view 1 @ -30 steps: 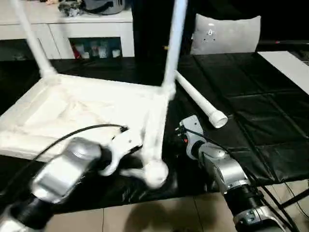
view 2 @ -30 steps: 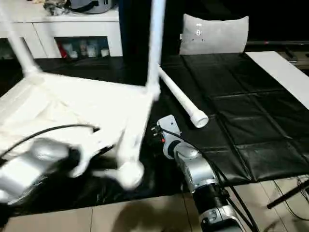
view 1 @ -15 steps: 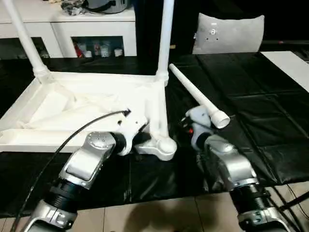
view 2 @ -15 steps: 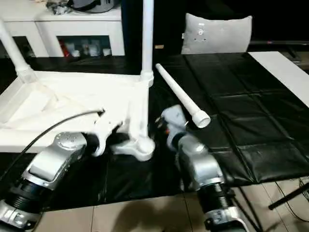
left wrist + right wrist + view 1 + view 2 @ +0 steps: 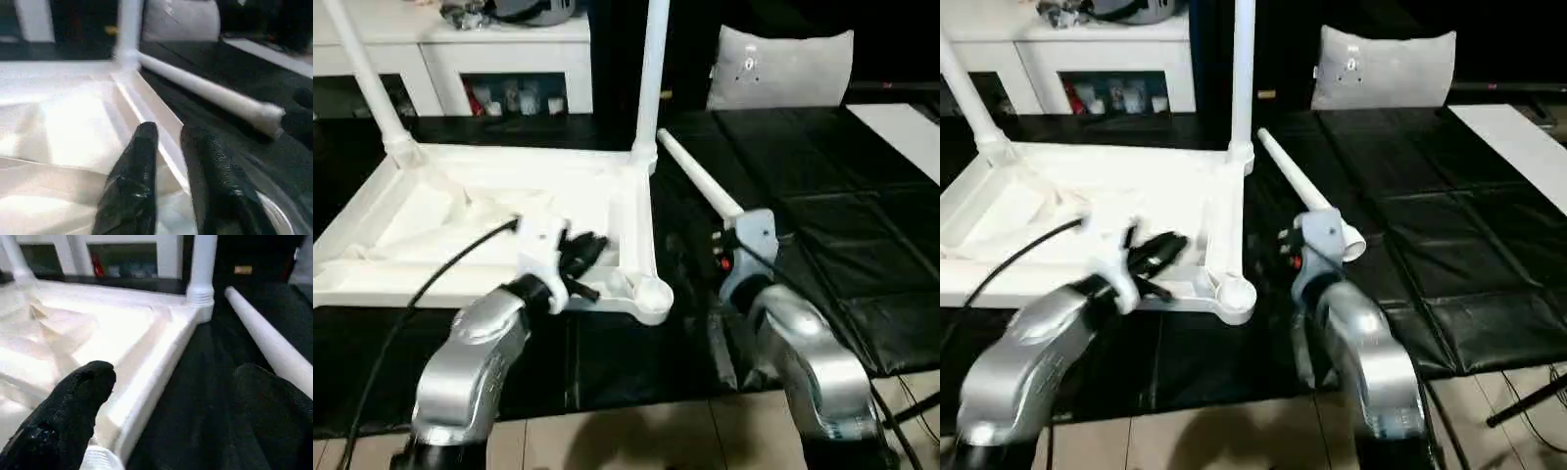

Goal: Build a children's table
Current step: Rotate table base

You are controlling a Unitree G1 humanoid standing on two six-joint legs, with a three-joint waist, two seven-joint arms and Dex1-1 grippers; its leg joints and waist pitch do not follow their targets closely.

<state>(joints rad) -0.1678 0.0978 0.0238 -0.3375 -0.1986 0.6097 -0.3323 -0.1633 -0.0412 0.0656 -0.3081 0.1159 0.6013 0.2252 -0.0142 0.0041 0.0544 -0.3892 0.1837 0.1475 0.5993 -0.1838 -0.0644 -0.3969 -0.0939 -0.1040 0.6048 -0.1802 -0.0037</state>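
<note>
The children's table lies upside down on the black mat: its white tabletop (image 5: 519, 155) has two legs standing upright in its far corners, one on the left (image 5: 372, 88) and one on the right (image 5: 653, 78). The near right corner socket (image 5: 651, 294) is empty. A loose leg (image 5: 695, 176) lies on the mat right of the tabletop. My left gripper (image 5: 592, 247) hovers over the tabletop's near right part, fingers (image 5: 142, 161) slightly apart, holding nothing. My right gripper (image 5: 173, 374) is wide open between the tabletop's right rim and the loose leg (image 5: 269, 342).
A grey-white pillow-like bag (image 5: 783, 69) stands at the back right. A flat white board strip (image 5: 901, 127) lies at the far right. White cabinets (image 5: 460, 49) run along the back. The mat's front edge (image 5: 636, 406) meets tiled floor.
The tabletop, tilted up a second ago, now lies flat. My left gripper has let go of its near right corner and parted its fingers. My right gripper has risen.
</note>
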